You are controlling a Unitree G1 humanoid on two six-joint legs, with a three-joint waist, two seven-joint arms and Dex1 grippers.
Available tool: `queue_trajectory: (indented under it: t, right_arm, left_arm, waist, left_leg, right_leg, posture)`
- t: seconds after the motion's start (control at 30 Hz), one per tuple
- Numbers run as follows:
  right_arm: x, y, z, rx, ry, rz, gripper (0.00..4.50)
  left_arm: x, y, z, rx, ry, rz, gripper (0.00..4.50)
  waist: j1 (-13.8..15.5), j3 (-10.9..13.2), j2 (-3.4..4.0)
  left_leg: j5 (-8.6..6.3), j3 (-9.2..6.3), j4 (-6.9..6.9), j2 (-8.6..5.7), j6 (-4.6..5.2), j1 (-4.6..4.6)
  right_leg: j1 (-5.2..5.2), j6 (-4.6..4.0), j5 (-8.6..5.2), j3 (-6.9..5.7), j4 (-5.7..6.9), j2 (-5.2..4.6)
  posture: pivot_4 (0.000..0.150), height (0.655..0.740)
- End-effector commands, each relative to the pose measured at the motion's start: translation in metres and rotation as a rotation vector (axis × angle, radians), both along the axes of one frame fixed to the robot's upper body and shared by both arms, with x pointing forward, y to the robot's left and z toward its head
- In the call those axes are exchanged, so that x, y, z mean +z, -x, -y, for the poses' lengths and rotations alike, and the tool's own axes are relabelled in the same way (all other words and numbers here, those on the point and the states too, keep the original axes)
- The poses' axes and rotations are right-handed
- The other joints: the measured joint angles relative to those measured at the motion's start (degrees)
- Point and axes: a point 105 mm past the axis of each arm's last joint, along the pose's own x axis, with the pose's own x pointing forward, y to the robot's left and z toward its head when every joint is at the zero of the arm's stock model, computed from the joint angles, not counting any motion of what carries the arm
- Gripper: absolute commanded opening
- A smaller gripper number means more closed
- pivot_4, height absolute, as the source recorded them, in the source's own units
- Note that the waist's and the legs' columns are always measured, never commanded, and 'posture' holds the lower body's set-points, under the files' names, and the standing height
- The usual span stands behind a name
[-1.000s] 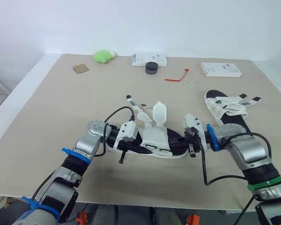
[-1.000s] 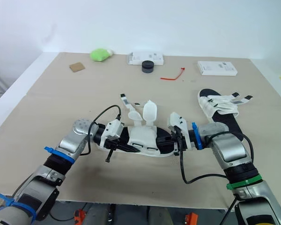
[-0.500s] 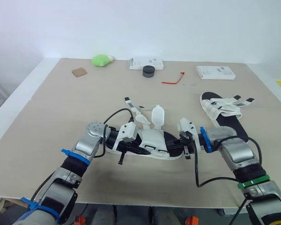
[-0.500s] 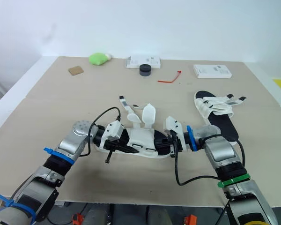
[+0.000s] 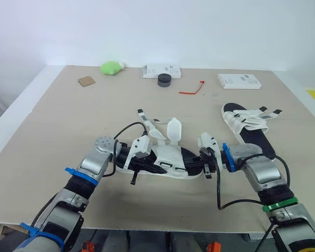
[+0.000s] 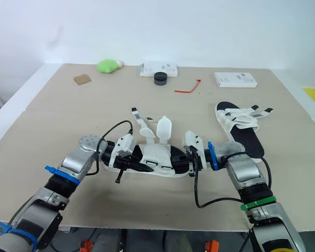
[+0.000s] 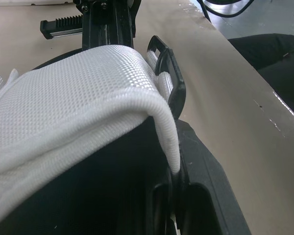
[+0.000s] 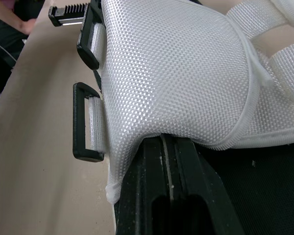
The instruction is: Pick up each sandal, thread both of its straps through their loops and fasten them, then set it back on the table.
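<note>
Little had changed in the last second. The whole view had shifted, so that was the head moving, not the parts. The sandal [image 5: 170,157] lay across the middle of the table [image 5: 68,121], at or just above the surface; I couldn't tell which. The left gripper [image 5: 144,160] was on one end and the right gripper [image 5: 202,160] on the other, both where they had been. In the wrist views each pair of fingers looked pressed together under the white upper, so I judged both clamped on the sandal. The long strap [image 5: 147,116] still trailed loose and the flap [image 5: 173,128] still stood up. Both black loops [image 8: 85,122] were empty. So no threading was done yet, only the hold was set. The other sandal [image 5: 249,126] sat well apart to the right
</note>
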Motion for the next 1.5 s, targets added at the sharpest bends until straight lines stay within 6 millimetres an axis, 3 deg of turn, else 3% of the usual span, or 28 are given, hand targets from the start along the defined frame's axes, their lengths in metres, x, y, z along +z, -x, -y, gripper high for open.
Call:
queue_trajectory:
  t: [0.03, 0.17, 0.27, 0.37, 0.43, 0.47, 0.5, 0.57, 0.67, 0.77, 0.87, 0.97, 1.13, 1.33, 1.5]
  right_arm:
    - [-0.044, 0.01, 0.011, -0.052, 0.093, -0.143, 0.06]
    - [-0.038, 0.008, 0.01, -0.041, 0.094, -0.116, 0.06]
    - [-0.037, 0.006, 0.01, -0.031, 0.103, -0.099, 0.0]
    - [-0.036, 0.006, 0.008, -0.019, 0.107, -0.089, 0.0]
    - [-0.035, 0.006, 0.008, -0.017, 0.106, -0.087, 0.0]
    - [-0.035, 0.005, 0.008, -0.016, 0.107, -0.086, 0.0]
    - [-0.035, 0.005, 0.008, -0.016, 0.108, -0.084, 0.0]
    - [-0.034, 0.004, 0.007, -0.017, 0.107, -0.081, 0.0]
    - [-0.034, 0.003, 0.006, -0.019, 0.106, -0.074, 0.0]
    - [-0.034, 0.003, 0.005, -0.021, 0.101, -0.07, 0.0]
    - [-0.035, 0.003, 0.004, -0.026, 0.101, -0.07, 0.0]
    - [-0.036, 0.003, 0.003, -0.028, 0.1, -0.068, 0.0]
    - [-0.035, 0.003, 0.002, -0.033, 0.095, -0.064, 0.0]
    - [-0.034, 0.003, 0.002, -0.038, 0.089, -0.062, 0.0]
    - [-0.034, 0.003, 0.001, -0.041, 0.085, -0.06, 0.0]
  left_arm:
    - [0.039, 0.0, -0.005, 0.002, 0.138, 0.072, 0.0]
    - [0.051, 0.006, -0.019, 0.007, 0.139, 0.055, 0.0]
    - [0.06, 0.003, -0.033, 0.042, 0.132, 0.038, 0.77]
    - [0.062, 0.004, -0.045, 0.041, 0.109, 0.032, 2.2]
    - [0.066, 0.007, -0.048, 0.035, 0.113, 0.016, 2.81]
    - [0.07, 0.011, -0.05, 0.018, 0.116, -0.007, 3.43]
    - [0.074, 0.016, -0.051, 0.001, 0.12, -0.03, 3.53]
    - [0.085, 0.022, -0.055, -0.016, 0.13, -0.071, 4.35]
    - [0.095, 0.015, -0.064, 0.058, 0.155, -0.105, 4.44]
    - [0.08, -0.05, -0.078, 0.496, 0.159, -0.218, 4.44]
    - [0.081, -0.077, -0.088, 0.676, 0.24, -0.444, 4.44]
    - [0.057, -0.097, -0.102, 0.874, 0.167, -0.643, 4.44]
    - [0.041, -0.105, -0.107, 0.977, 0.169, -0.894, 4.44]
    - [0.032, -0.103, -0.087, 0.948, 0.126, -1.006, 4.44]
    - [0.037, -0.104, -0.061, 0.892, 0.133, -1.051, 4.44]
  waist:
    - [0.0, 0.0, 0.0]
    - [-0.5, 0.0, 0.02]
    - [-0.6, 0.1, -0.03]
    - [-0.5, 0.0, -0.04]
    - [-0.4, 0.0, -0.14]
    - [-0.4, 0.0, -0.16]
    - [-0.4, 0.0, -0.2]
    - [-0.4, 0.1, -0.32]
    - [-0.3, 0.1, -0.33]
    - [-0.3, 0.0, -0.37]
    - [-0.1, 0.0, -0.5]
    - [-0.1, 0.0, -0.75]
    - [-0.4, 0.0, -0.79]
    - [-0.4, 0.0, -0.93]
    - [-0.4, 0.0, -0.95]
  left_leg:
    - [0.0, -0.01, -0.01, 0.06, 0.0, 0.01]
    - [0.0, 0.01, -0.11, 0.14, 0.0, 0.01]
    - [0.0, 0.01, -0.19, 0.18, 0.0, -0.01]
    - [-0.01, 0.01, -0.18, 0.16, -0.02, 0.14]
    - [-0.04, 0.02, -0.16, 0.08, -0.08, 0.32]
    - [-0.09, 0.06, -0.13, 0.04, -0.17, 0.35]
    - [-0.09, 0.07, -0.11, 0.04, -0.18, 0.34]
    - [-0.15, 0.12, -0.07, 0.06, -0.29, 0.32]
    - [-0.15, 0.12, -0.08, 0.08, -0.29, 0.34]
    - [-0.14, 0.1, -0.07, 0.1, -0.26, 0.33]
    - [-0.13, -0.03, 0.06, 0.08, -0.25, 0.37]
    - [-0.13, -0.02, 0.07, 0.08, -0.26, 0.37]
    - [-0.17, -0.02, 0.0, 0.07, -0.31, 0.36]
    - [-0.24, -0.03, -0.01, 0.05, -0.46, 0.36]
    - [-0.26, -0.03, -0.01, 0.05, -0.5, 0.37]
  right_leg:
    - [0.0, -0.03, 0.0, 0.0, 0.01, 0.06]
    - [-0.1, -0.11, -0.01, 0.05, 0.03, 0.18]
    - [-0.16, -0.15, -0.03, 0.06, 0.04, 0.22]
    - [-0.01, -0.16, -0.04, 0.06, 0.04, 0.17]
    - [0.0, -0.16, -0.05, 0.05, 0.0, 0.03]
    - [0.02, -0.16, -0.05, 0.05, 0.0, -0.06]
    - [0.01, -0.15, -0.05, 0.05, 0.0, -0.07]
    - [-0.02, -0.14, -0.04, 0.05, 0.0, -0.13]
    - [-0.02, -0.17, -0.06, 0.04, 0.0, -0.08]
    - [-0.02, -0.16, -0.05, 0.04, 0.0, -0.04]
    - [0.02, -0.05, 0.01, -0.01, 0.01, 0.02]
    - [0.0, -0.02, 0.03, 0.0, 0.0, 0.02]
    - [0.01, -0.05, 0.01, 0.0, 0.01, 0.06]
    - [0.01, -0.04, 0.01, -0.01, 0.0, 0.03]
    - [0.0, -0.03, 0.02, -0.01, 0.0, 0.03]
  posture:
    - [0.15, 0.74]
    - [0.15, 0.74]
    - [0.15, 0.74]
    - [0.15, 0.74]
    - [0.15, 0.74]
    - [0.15, 0.74]
    - [0.15, 0.74]
    - [0.15, 0.74]
    - [0.15, 0.74]
    - [0.15, 0.74]
    - [0.15, 0.74]
    - [0.15, 0.74]
    - [0.15, 0.74]
    - [0.15, 0.74]
    - [0.15, 0.74]
